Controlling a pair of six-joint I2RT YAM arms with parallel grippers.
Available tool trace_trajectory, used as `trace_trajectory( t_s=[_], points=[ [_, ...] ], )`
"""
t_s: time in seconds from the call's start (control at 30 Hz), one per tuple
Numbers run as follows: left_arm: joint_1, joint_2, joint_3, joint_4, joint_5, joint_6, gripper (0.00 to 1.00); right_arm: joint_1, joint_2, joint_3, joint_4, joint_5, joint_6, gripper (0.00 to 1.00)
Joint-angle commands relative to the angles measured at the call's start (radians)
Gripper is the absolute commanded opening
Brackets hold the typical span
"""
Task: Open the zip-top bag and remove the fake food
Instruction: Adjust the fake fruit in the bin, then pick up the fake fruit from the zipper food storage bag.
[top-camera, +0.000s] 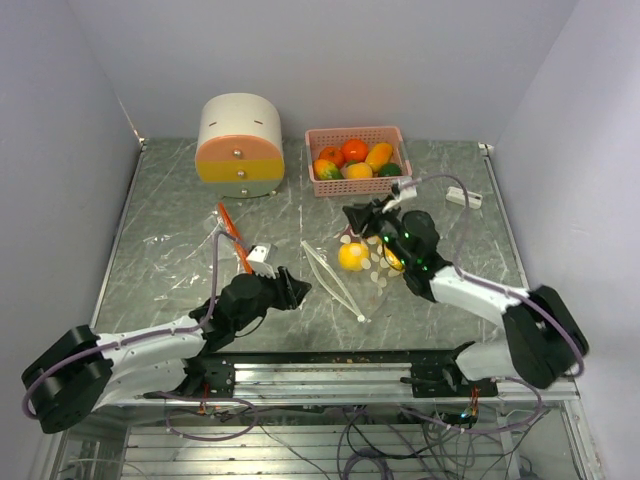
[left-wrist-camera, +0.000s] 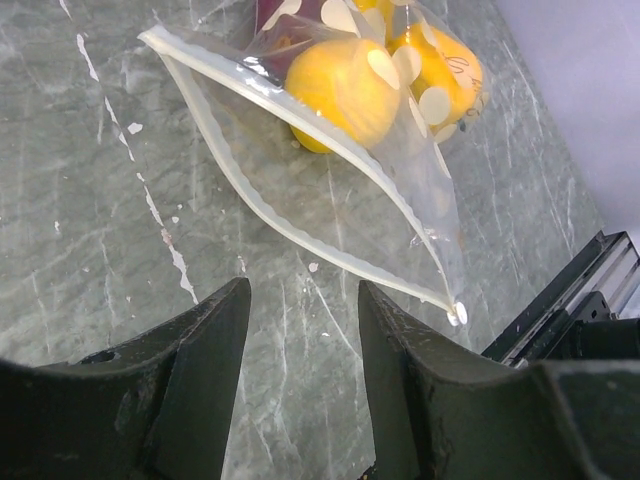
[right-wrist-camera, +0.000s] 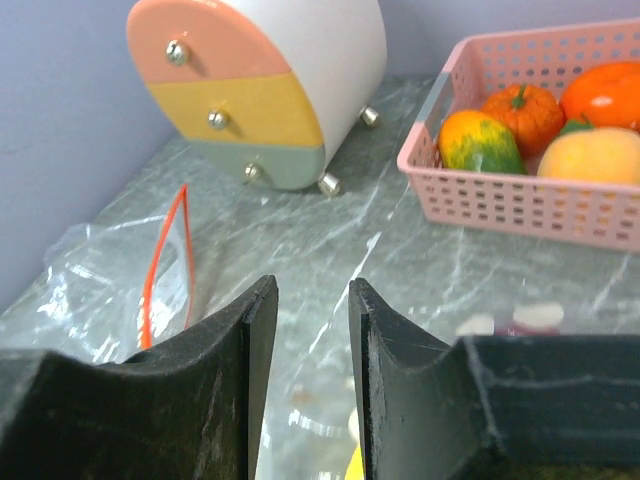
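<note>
Left tool (left-wrist-camera: 303, 290) spread, empty, beside zip-top bag (left-wrist-camera: 410, 190) mouth; right tool (right-wrist-camera: 311, 290) part-spread, empty, at bag's far end. Risk: unheld bag slides, fake food (left-wrist-camera: 340, 90) stays inside.

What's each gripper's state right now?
Left gripper: open, holding nothing.
Right gripper: partly open, nothing between its fingers.

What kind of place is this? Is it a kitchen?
Probably a robot test bench, not a kitchen: two arms bolted to a marbled table, plain walls boxing it in, and plastic fruit in a pink basket.
</note>
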Motion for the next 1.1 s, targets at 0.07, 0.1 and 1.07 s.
trace_trajectory(
  t_s=[0.07,0.1,1.07],
  points=[
    [-0.016,0.103,-0.020,0.190,0.023,-0.010,0.59,0.049,-0.286,-0.216,-0.054,0.107,0.012,0.33],
    [-0.018,0.118,-0.013,0.200,0.028,-0.009,0.60,0.059,-0.336,-0.250,-0.058,0.127,0.013,0.32],
    [-0.031,0.449,0.099,0.424,0.103,0.005,0.63,0.076,-0.530,-0.317,-0.351,0.280,0.007,0.23]
  ],
)
